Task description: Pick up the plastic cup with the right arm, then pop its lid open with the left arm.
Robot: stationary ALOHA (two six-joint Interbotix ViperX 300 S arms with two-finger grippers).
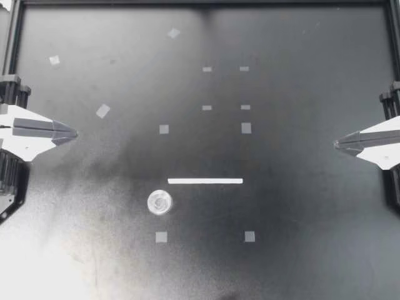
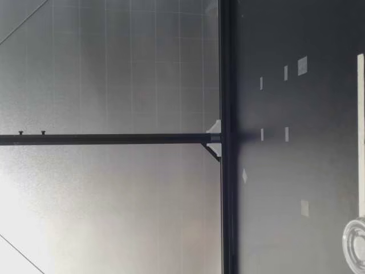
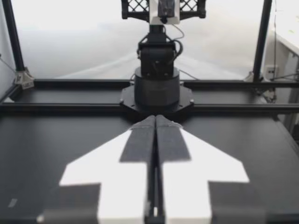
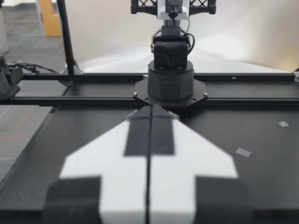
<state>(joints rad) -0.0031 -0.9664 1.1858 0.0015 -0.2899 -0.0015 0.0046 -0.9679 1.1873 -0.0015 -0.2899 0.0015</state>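
Note:
My left gripper (image 1: 74,133) rests at the table's left edge, shut and empty, pointing toward the middle. At the right edge my right gripper (image 1: 337,144) is likewise shut with nothing in it. In the left wrist view the left gripper (image 3: 155,119) has its two fingers pressed together, and the right arm's base (image 3: 157,86) stands far ahead. The right wrist view shows the right gripper (image 4: 152,109) closed the same way. A small clear round cup or lid (image 1: 159,202) sits on the black table, left of centre toward the front, far from both grippers; its rim (image 2: 355,242) shows in the low view.
A white tape strip (image 1: 205,181) lies just behind the clear round piece. Several small tape squares (image 1: 164,129) mark the black table (image 1: 300,206). A black frame rail (image 1: 200,4) borders the back and sides.

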